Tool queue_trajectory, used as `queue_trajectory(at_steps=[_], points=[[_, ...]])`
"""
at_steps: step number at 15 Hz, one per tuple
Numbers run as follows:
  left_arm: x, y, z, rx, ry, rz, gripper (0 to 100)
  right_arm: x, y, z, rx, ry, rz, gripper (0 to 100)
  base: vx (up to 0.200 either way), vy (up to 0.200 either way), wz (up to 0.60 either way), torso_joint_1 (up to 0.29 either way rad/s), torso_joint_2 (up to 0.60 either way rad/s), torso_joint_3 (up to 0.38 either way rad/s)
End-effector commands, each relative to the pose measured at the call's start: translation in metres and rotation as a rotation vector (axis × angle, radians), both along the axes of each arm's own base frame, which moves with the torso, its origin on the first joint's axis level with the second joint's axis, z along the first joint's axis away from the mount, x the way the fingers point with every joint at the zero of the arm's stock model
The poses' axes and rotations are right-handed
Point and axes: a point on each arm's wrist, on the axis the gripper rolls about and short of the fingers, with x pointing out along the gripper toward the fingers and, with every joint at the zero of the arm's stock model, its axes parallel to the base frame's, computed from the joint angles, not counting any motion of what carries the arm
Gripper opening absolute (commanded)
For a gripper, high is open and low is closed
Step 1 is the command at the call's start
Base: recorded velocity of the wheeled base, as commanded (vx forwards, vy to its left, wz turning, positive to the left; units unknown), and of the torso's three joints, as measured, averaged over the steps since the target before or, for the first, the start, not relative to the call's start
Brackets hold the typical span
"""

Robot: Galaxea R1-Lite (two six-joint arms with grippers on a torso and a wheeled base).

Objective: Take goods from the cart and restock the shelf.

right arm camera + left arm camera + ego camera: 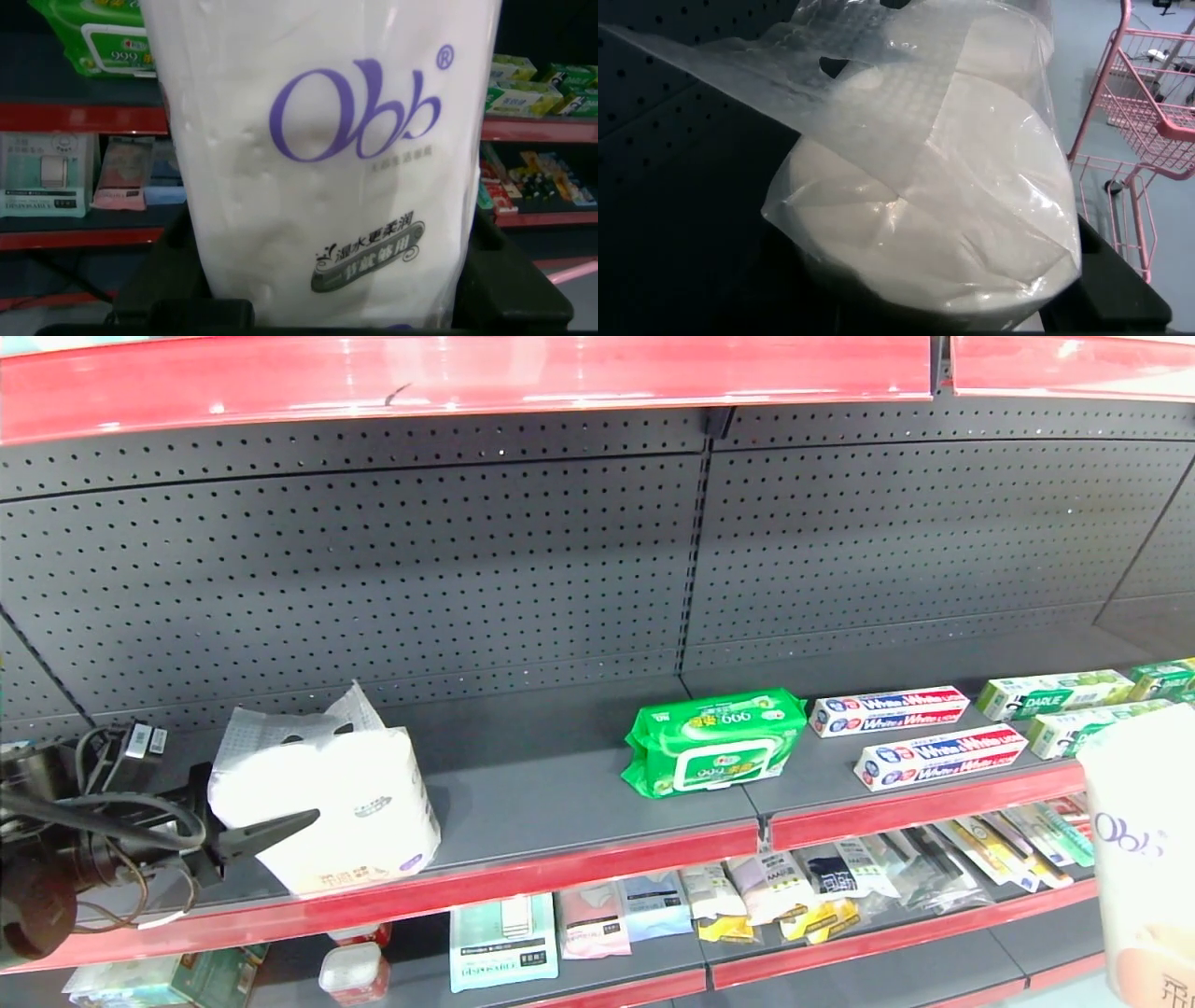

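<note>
Left hand [297,803] grips shelved tissue pack [355,793] — right hand [332,280], second pack [327,168].

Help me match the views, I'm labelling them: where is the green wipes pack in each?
Head view: green wipes pack mid-shelf, beside the toothpaste boxes.
Left wrist view: not in it.
Right wrist view: it lies behind the held tissue pack.
Shared landmark: the red shelf edge below it.

A white tissue pack [327,812] in clear wrap sits slightly tilted at the shelf's [560,803] left front edge, with a loose flap on top. A second pack [1144,859] with purple print is upright off the shelf's right end. The pink wire cart [1144,121] stands apart.
</note>
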Motion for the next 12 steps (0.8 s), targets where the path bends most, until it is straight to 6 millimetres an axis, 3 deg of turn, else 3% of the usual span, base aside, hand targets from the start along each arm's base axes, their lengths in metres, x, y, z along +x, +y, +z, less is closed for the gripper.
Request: queue_trajectory(at_steps=[1, 12], points=[[0.0006, -0.0005, -0.0004, -0.001, 0.0, -0.005, 0, -0.0004, 0.0, -0.0004, -0.001, -0.001, 0.0, 0, 0.0, 0.0, 0.0, 0.0, 0.0, 0.0], [0.0015, 0.0062, 0.0015, 0.016, -0.027, 0.022, 0, 0.0004, -0.0001, -0.0019, -0.002, 0.007, -0.006, 0, 0.0, 0.0, 0.0, 0.0, 0.0, 0.0]])
